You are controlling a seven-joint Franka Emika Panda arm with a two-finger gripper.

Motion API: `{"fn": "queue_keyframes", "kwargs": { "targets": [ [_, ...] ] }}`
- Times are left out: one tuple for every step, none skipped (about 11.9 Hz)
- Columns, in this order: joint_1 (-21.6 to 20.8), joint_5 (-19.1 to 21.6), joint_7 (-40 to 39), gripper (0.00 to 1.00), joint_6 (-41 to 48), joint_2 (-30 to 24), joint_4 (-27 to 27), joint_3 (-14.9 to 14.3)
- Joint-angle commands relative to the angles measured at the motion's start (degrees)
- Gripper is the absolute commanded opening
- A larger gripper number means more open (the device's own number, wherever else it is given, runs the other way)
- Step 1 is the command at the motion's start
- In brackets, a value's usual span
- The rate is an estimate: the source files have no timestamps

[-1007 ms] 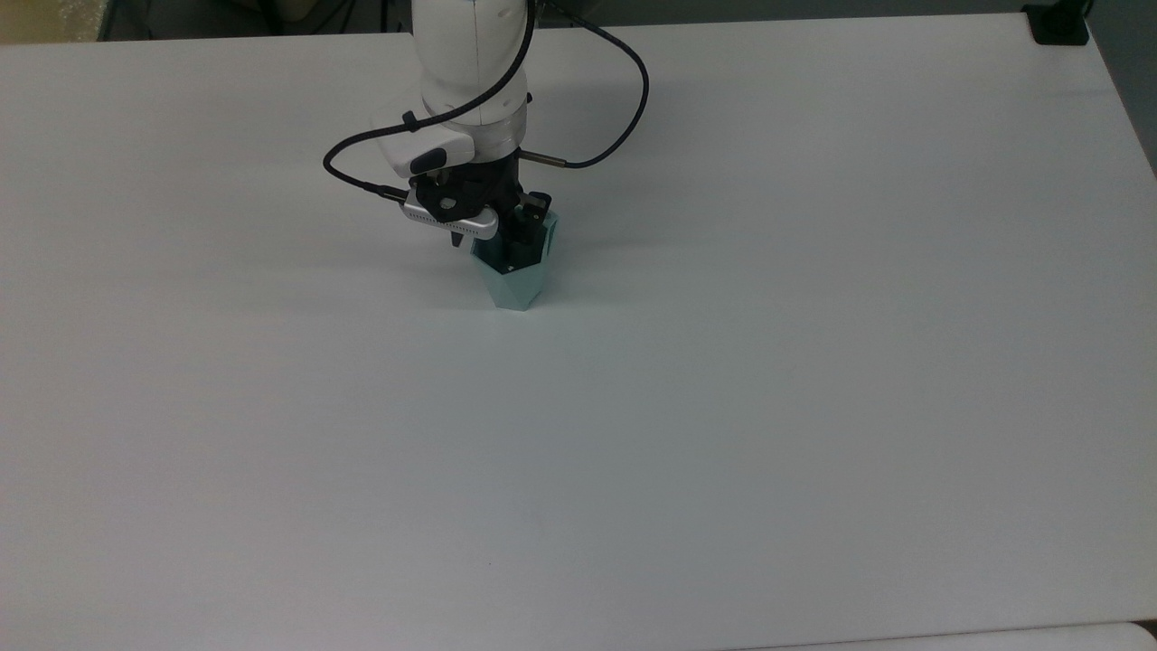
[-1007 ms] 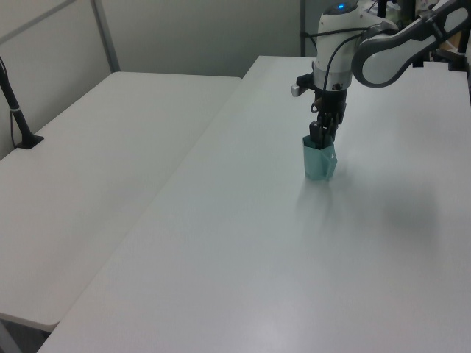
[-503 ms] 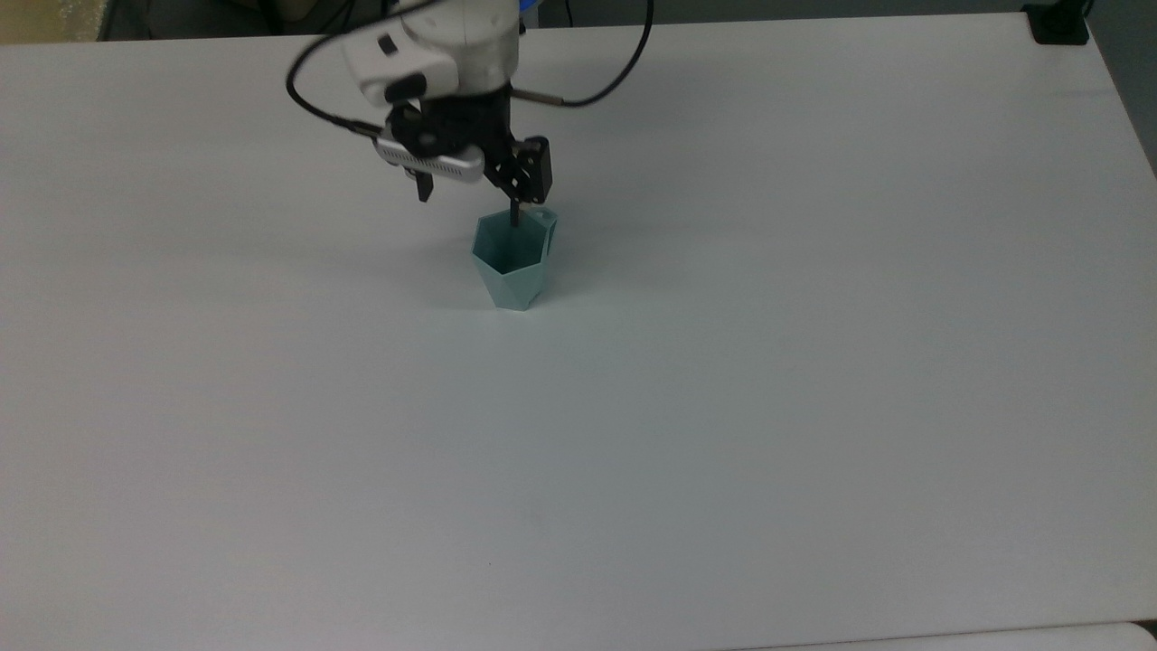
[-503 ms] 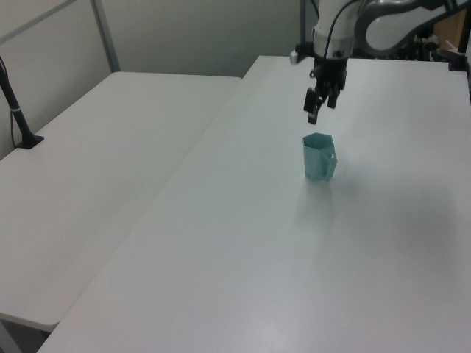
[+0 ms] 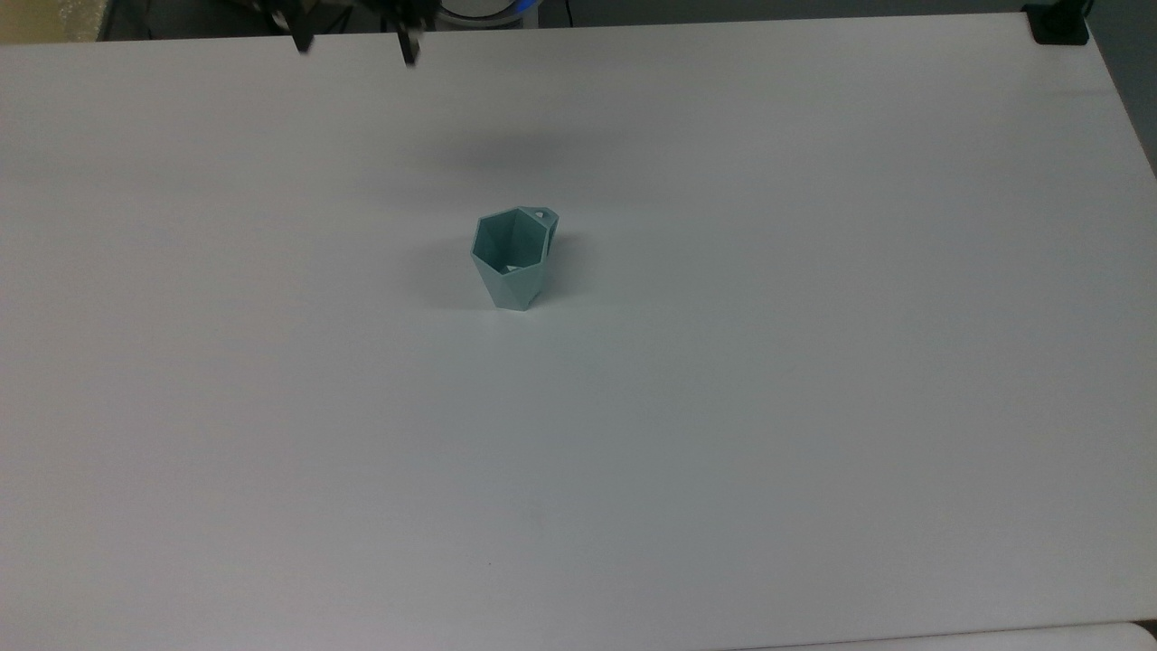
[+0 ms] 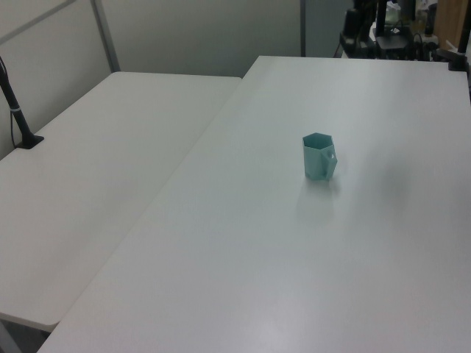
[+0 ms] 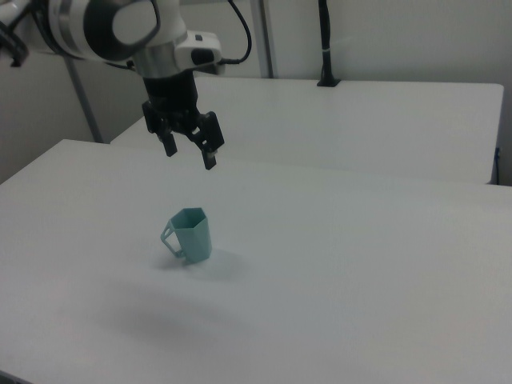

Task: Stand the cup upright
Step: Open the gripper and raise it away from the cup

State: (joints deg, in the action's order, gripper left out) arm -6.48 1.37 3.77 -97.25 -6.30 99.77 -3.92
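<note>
Fingers (image 7: 209, 158) apart, above upright cup (image 7: 190, 234)

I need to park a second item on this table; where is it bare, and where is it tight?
Nearly all the table is bare. In the top view, the whole stretch below the cup to the near edge is free, as are both sides. The one busy spot is above the cup, where the open claw hangs.

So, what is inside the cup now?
The cup stands upright on the table, its mouth open. The top view shows only its teal inner walls and a pale spot at the bottom; what that spot is cannot be told. The near wall hides part of the floor.
</note>
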Motion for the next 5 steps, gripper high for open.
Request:
{"fn": "queue_keyframes", "kwargs": {
  "targets": [
    [0.7, 0.9, -7.9, 1.00, 8.8, -0.2, -6.3, -0.1],
    [0.9, 0.9, -8.1, 1.00, 10.2, -0.1, -8.2, -0.2],
    [0.9, 0.9, -8.0, 1.00, 10.3, -0.2, -8.5, -0.1],
    [0.9, 0.9, -8.0, 1.00, 10.2, -0.3, -8.4, -0.1],
    [0.9, 1.0, -7.9, 1.00, 9.5, -0.2, -8.2, -0.1]
  ]
}}
